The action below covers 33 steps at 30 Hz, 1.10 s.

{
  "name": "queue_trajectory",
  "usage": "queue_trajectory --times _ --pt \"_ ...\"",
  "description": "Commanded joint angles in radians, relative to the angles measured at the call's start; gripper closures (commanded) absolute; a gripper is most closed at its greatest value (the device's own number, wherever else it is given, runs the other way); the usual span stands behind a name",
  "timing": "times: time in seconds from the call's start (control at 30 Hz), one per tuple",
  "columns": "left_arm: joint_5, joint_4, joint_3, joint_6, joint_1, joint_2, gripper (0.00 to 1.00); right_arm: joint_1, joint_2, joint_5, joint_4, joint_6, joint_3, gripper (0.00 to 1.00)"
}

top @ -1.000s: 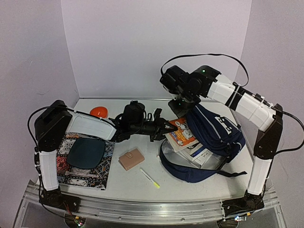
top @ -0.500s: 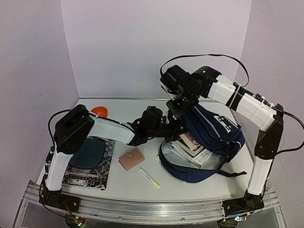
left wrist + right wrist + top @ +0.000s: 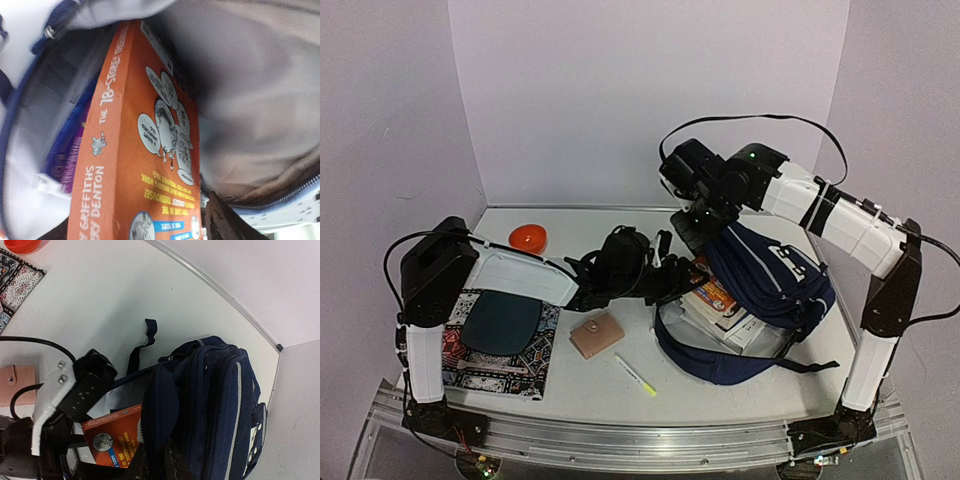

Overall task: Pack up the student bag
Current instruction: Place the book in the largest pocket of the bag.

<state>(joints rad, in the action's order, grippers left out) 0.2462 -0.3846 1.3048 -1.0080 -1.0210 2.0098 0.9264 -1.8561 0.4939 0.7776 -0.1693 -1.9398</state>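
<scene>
White table (image 3: 580, 385): our right gripper (image 3: 703, 228) is pinching the student bag (image 3: 775, 275) open; our left gripper (image 3: 680, 272) is sitting at its mouth by an orange book (image 3: 140, 165), opening unclear.

— How's your feed?
— My overhead view is bright and even, lit from above; soft shadows lie on the bench (image 3: 580, 392).
— Wrist cameras?
— My left one is dim and slightly blurred inside the student bag (image 3: 260, 100); my right is clear, its bench edge bowed.
</scene>
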Motion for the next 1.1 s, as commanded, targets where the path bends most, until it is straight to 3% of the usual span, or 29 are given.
queue_trajectory --times 0.0,0.13,0.33,0.43,0.5,0.6,0.73,0.87,1.07 --pt "-0.112 0.112 -0.014 0.169 0.002 -0.116 0.26 0.017 0.081 0.023 -0.096 -0.02 0.001 0.88" --pt "-0.096 0.144 0.021 0.194 0.002 -0.095 0.32 0.017 0.072 0.014 -0.1 -0.025 -0.004 0.88" --pt "-0.035 0.163 0.151 0.18 -0.012 -0.004 0.67 0.017 0.054 0.0 -0.106 -0.028 -0.025 0.88" --pt "-0.031 0.177 0.232 0.182 -0.028 0.04 0.68 0.016 0.05 -0.001 -0.109 -0.03 -0.027 0.89" --pt "-0.032 0.2 0.293 0.19 -0.034 0.067 0.65 0.017 0.048 -0.001 -0.111 -0.03 -0.027 0.89" --pt "-0.049 0.264 0.348 0.224 -0.039 0.098 0.52 0.016 0.044 -0.002 -0.112 -0.027 -0.028 0.89" --pt "-0.12 0.292 0.268 0.263 -0.038 0.035 0.35 0.017 0.052 0.001 -0.112 -0.029 -0.019 0.87" --pt "-0.196 0.333 0.17 0.305 -0.036 -0.052 0.24 0.017 0.079 0.007 -0.112 -0.042 0.013 0.78" --pt "-0.237 0.372 0.03 0.358 -0.036 -0.192 0.17 0.015 0.129 0.006 -0.11 -0.086 0.104 0.6"
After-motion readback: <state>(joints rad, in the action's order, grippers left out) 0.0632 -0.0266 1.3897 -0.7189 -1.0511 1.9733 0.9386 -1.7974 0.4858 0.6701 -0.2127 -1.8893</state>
